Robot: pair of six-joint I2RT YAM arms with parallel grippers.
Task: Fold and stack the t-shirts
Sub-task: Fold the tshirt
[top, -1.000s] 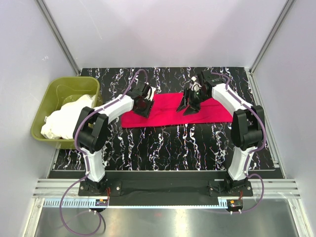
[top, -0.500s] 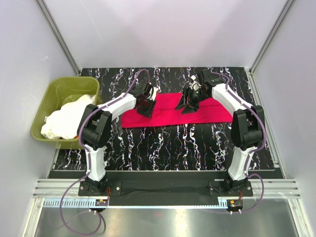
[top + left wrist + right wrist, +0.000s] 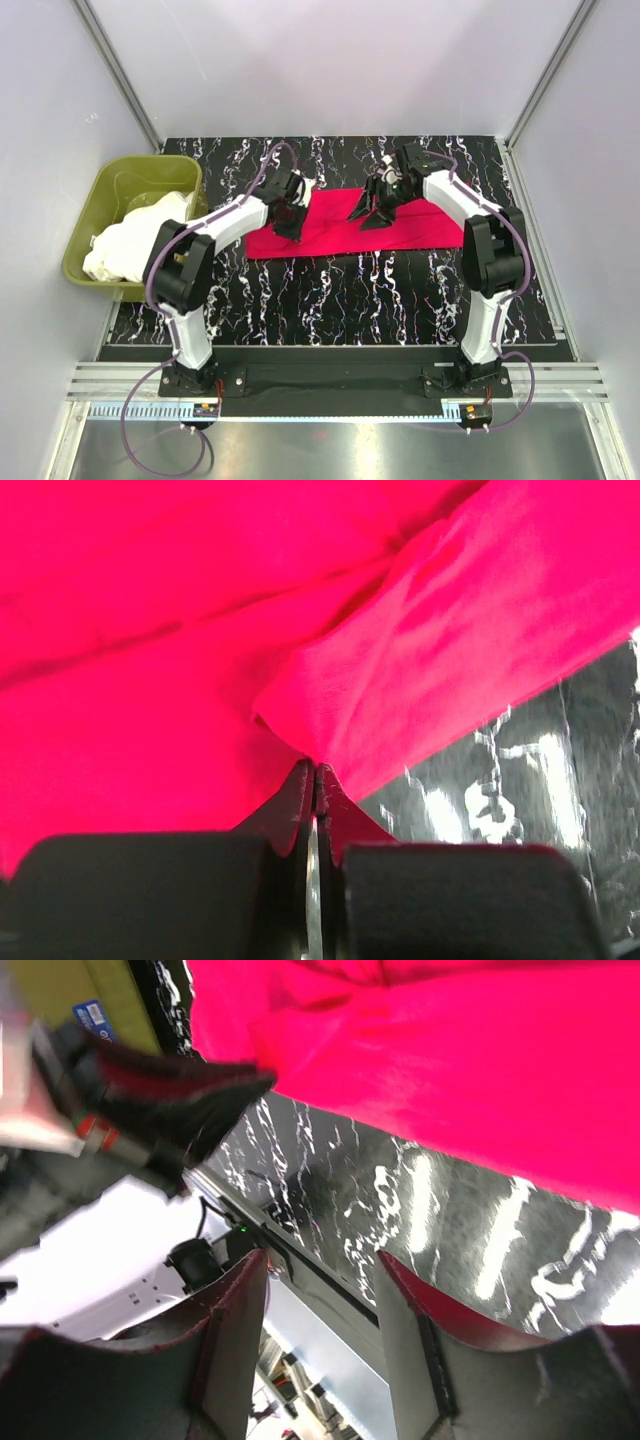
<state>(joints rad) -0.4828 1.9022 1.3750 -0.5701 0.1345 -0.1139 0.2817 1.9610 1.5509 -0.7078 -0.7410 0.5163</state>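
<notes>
The red t-shirt (image 3: 340, 235) lies across the middle of the table (image 3: 330, 290) as a long, flat strip. It is a matte, soft knit with shallow creases along its length. In the left wrist view the left gripper (image 3: 315, 780) has just snapped fully shut; a second ago its jaws stood about half open. It now pinches a small raised ridge of the crimson cloth at the shirt's edge, with bare tabletop just beside it.

That gives the fold one anchored side. The other side is not yet gripped. The right gripper (image 3: 320, 1310) hangs over the shirt's middle with its jaws partly apart and nothing between them, having drifted slightly leftward. From above, it is hard to say whether its tips touch the fabric.

The table is glossy black with white marbling, so the cloth should slide on it easily. The white t-shirts (image 3: 135, 240) sit crumpled in the olive plastic tub (image 3: 90, 205) at the left, well apart.
</notes>
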